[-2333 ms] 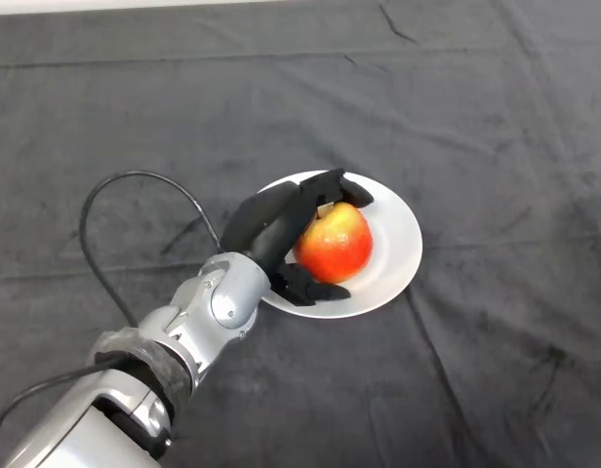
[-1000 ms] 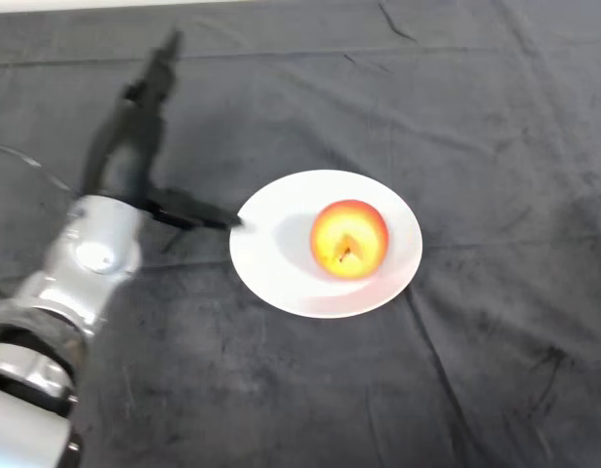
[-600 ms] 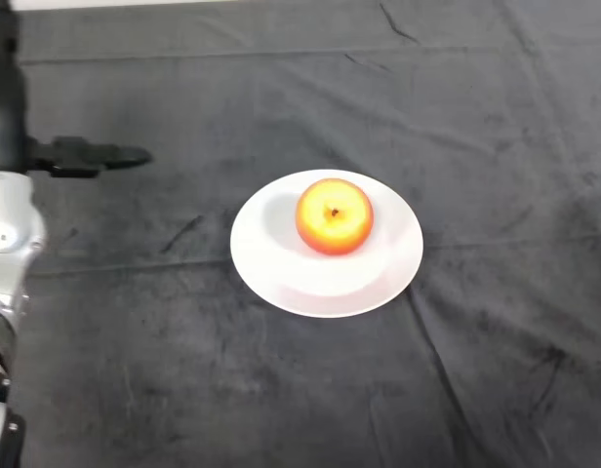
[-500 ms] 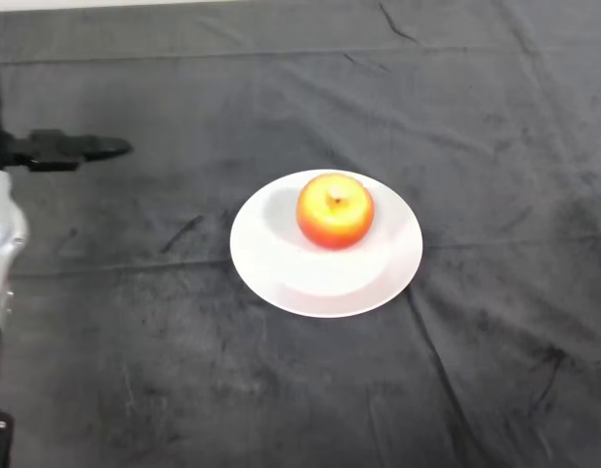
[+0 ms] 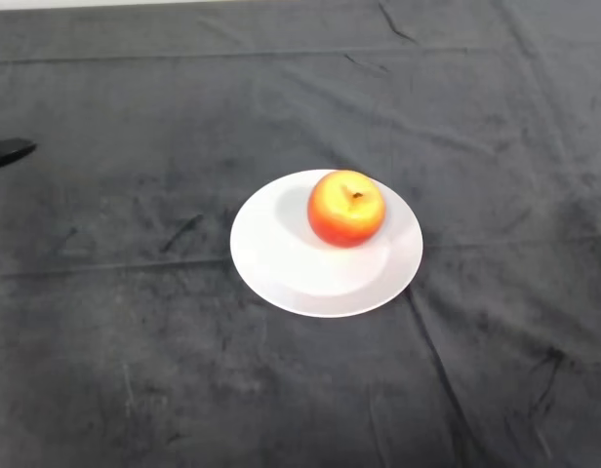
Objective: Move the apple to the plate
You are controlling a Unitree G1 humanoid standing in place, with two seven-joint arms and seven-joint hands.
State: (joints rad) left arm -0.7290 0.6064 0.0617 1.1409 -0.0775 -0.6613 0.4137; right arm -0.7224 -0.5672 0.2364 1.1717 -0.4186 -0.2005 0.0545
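Note:
A red and yellow apple rests on the round white plate, in its upper right part, stem up and tilted slightly right. Only a small black tip of my left hand shows at the far left edge of the head view, far from the plate and touching nothing. The rest of the hand and arm are out of sight.
The dark cloth covers the whole table, with creases running across it. A pale strip of the table's far edge shows along the top left.
My hand let go of the apple on the plate, swung up and left, and has nearly left the view. The apple rocked and shifted slightly right on the plate.

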